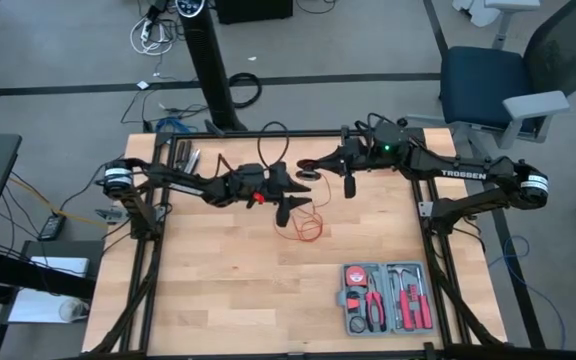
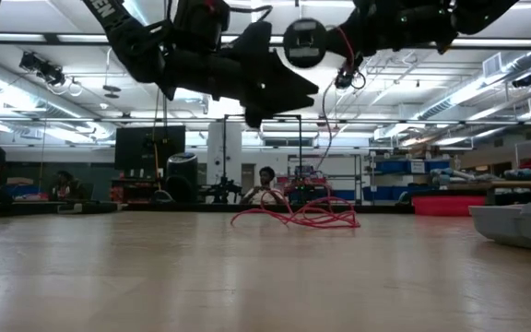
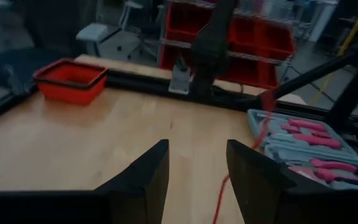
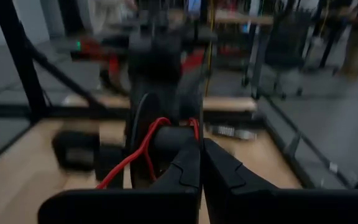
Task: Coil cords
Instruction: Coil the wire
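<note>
High view puts the red cord (image 1: 308,226) in a loose tangle mid-desk, its thin strand hard to trace. Just above it, the left gripper (image 1: 290,207) has its fingers spread, holding nothing. Near the far edge, the right gripper (image 1: 309,166) is clenched (any strand between its fingers is unclear).

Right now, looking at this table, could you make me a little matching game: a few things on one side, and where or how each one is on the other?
Things:
1. red cord
2. grey tool case
3. left gripper
4. right gripper

Descriptions:
A. fingers shut, raised at the table's far side
B. loose tangle mid-table
C. lying open at the near right corner
D. fingers open, raised above the table beside the tangle

Pairs: 1-B, 2-C, 3-D, 4-A
</note>
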You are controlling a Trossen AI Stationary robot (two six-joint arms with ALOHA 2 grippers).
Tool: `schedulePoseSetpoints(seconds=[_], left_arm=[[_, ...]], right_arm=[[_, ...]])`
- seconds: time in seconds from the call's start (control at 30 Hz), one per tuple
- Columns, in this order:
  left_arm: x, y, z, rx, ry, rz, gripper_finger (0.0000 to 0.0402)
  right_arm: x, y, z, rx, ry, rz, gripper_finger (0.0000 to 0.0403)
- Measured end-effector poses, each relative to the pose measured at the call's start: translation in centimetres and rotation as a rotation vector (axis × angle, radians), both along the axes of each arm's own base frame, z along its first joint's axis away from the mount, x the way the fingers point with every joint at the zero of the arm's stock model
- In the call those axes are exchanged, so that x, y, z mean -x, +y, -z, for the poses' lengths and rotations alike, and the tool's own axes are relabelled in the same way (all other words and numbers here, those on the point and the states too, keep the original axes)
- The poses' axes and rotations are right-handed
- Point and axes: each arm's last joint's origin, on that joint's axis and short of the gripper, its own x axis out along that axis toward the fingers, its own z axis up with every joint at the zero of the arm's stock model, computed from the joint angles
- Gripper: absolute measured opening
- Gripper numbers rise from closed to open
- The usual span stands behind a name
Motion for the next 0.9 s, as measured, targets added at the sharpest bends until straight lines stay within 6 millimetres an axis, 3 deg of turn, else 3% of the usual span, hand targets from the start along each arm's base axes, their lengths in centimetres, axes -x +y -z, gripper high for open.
schedulePoseSetpoints(seconds=[0.1,0.3,0.67,0.77,0.9], left_arm=[[0.3,0.2,-0.2,-0.011,0.023,0.024,0.0163],[0.3,-0.2,-0.3,0.004,0.019,0.103,0.0163],[0.2,0.0,-0.5,-0.027,0.009,-0.09,0.0156],[0.3,0.0,-0.3,-0.027,0.029,-0.109,0.0119],[0.2,-0.2,-0.3,-0.025,0.028,-0.094,0.0019]], right_arm=[[0.1,-0.1,0.5,-0.007,0.047,0.005,0.0],[0.0,-0.3,-0.3,0.072,-0.028,0.082,0.0],[-0.6,0.7,-1.6,0.113,-0.158,0.2,0.0],[-0.7,1.1,-1.7,0.104,-0.175,0.183,0.0],[-0.8,1.4,-1.4,0.064,-0.145,0.153,0.0]])
